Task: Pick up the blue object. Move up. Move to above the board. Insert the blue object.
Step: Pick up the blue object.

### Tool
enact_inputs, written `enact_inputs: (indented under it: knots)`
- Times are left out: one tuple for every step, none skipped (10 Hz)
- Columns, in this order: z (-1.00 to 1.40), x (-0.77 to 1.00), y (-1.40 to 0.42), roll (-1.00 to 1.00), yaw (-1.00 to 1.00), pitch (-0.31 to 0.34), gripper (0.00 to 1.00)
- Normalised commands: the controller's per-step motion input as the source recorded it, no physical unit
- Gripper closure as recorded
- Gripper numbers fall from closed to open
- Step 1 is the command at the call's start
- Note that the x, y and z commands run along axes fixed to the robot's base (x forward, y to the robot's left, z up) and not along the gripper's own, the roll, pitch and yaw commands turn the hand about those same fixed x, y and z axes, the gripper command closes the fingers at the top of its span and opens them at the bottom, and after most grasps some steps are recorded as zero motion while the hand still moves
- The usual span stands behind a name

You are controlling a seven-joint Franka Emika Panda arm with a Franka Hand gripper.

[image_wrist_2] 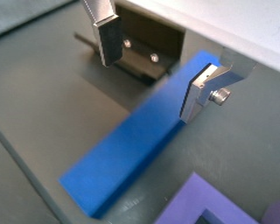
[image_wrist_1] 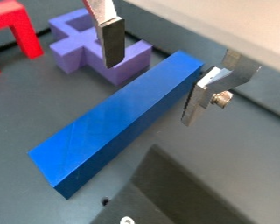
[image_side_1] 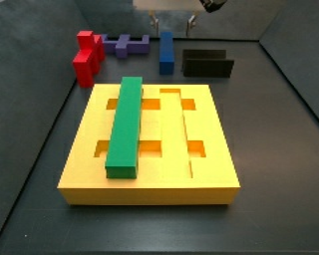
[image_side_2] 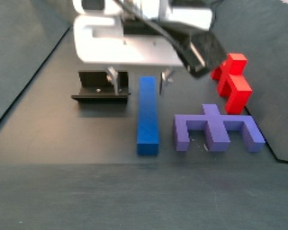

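Gripper: (image_wrist_1: 154, 74) jaws parted, one finger (image_wrist_1: 109, 39) on each side of the far end of the bar, nothing gripped.
Blue bar: one (image_side_2: 148, 110), flat on the floor between fixture and purple block.
Board: one (image_side_1: 155, 145), yellow, well apart from the bar.
Green bar: one (image_side_1: 127, 125), seated along the board.
Purple block: one (image_side_2: 215, 129).
Red piece: one.
Fixture: one (image_side_2: 102, 87).

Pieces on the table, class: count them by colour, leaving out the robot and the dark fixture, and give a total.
Blue: 1, the blue object, lying between the gripper's open fingers
Green: 1, the bar on the board
Yellow-orange: 1, the board
Purple: 1, the notched block
Red: 1, the stepped block
Total: 5
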Motion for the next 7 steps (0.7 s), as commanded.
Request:
enact_inputs:
  knots:
    - [-0.29,-0.37,0.0,0.0,-0.07,-0.143,0.0]
    - [-0.31,-0.13,0.0,0.0,-0.17,-0.15,0.0]
    - [-0.38,-0.04,0.03,0.0,-0.21,-0.169,0.0]
    - [-0.34,0.0,0.03,0.0,-0.13,-0.154,0.0]
    - [-0.29,0.01,0.02,0.0,-0.04,-0.131,0.0]
    - [-0.26,0.07,0.01,-0.01,-0.01,-0.114,0.0]
    - [-0.14,0.0,0.0,0.0,0.0,-0.077,0.0]
